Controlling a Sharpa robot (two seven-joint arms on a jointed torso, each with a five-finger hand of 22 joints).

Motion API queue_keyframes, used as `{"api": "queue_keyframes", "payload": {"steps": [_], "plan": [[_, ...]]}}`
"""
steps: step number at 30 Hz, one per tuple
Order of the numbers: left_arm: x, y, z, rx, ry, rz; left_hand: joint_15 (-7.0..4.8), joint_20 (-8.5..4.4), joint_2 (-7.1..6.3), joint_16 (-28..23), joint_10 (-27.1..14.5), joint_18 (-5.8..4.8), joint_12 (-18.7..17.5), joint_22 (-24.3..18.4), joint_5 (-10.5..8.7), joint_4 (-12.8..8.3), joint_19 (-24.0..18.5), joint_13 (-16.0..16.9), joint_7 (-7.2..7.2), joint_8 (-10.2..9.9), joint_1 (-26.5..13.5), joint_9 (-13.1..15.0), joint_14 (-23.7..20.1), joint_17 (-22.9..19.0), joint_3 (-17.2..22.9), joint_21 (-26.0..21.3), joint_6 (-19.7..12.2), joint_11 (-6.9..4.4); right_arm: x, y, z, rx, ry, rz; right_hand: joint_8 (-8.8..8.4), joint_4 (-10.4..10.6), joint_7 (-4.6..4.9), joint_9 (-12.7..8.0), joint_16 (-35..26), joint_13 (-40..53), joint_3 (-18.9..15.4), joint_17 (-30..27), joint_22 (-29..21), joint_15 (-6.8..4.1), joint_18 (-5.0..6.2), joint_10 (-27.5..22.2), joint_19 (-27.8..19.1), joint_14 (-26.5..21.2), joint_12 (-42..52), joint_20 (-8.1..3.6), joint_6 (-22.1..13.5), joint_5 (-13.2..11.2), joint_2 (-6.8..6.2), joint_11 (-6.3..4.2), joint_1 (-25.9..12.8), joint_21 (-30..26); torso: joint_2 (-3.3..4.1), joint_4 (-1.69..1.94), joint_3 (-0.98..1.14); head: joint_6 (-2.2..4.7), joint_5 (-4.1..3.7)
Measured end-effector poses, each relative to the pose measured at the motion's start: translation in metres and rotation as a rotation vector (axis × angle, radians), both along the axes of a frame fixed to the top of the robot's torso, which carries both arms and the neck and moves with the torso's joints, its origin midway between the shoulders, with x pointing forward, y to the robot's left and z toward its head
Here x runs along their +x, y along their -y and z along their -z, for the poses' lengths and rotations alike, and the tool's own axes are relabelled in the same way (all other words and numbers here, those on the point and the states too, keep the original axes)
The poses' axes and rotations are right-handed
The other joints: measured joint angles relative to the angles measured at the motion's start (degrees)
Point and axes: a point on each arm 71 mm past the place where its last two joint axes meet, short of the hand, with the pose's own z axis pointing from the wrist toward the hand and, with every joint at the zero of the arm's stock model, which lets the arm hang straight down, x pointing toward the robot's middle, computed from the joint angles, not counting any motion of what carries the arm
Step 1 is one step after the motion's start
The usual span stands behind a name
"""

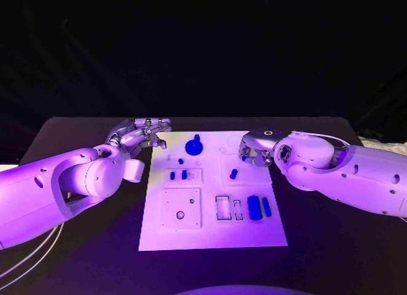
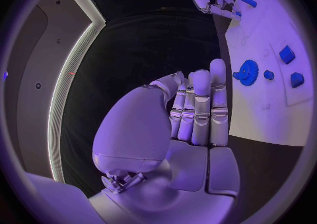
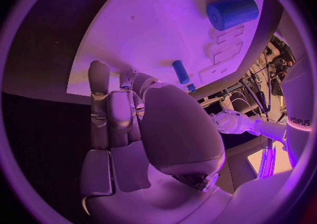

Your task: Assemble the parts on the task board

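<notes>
Presently we log the task board (image 1: 212, 236) mid-table, assembly partly done | left hand (image 1: 143, 134) at its 10 o'clock corner, fingers together, empty | right hand (image 1: 256, 150) at 2 o'clock, grasp unclear | gear (image 1: 194, 147) seated at 12; large cylinder (image 1: 255, 207) and bar (image 1: 267, 206) loose at 4 | right fingertips hidden.

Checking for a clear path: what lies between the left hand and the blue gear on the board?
Only bare white task board separates the left hand from the blue gear; the left wrist view shows it too.
</notes>
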Motion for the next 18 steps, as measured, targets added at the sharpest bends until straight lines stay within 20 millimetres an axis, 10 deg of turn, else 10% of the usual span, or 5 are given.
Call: {"api": "queue_keyframes", "payload": {"steps": [18], "plan": [[0.0014, -0.0054, 0.0008, 0.010, 0.000, -0.010, 0.20, 0.00, 0.00, -0.23, -0.62, -0.01, 0.23, -0.12, 0.00, -0.32, 0.00, 0.08, 0.22, 0.18, 0.00, -0.05, -0.20, -0.42, 0.01, -0.21, -0.61, 0.21, -0.0046, 0.0068, -0.0016, 0.074, 0.014, 0.021, -0.10, 1.32, -0.01, 0.47, 0.22, 0.17, -0.35, 0.12, 0.35, 0.00, 0.00, 0.35, 0.20, 0.00, -1.00, 0.20, 0.61, 0.01, -1.59, 0.14, -4.32, 0.27, -0.01, 0.03, 0.01, -0.21, -0.19]]}}
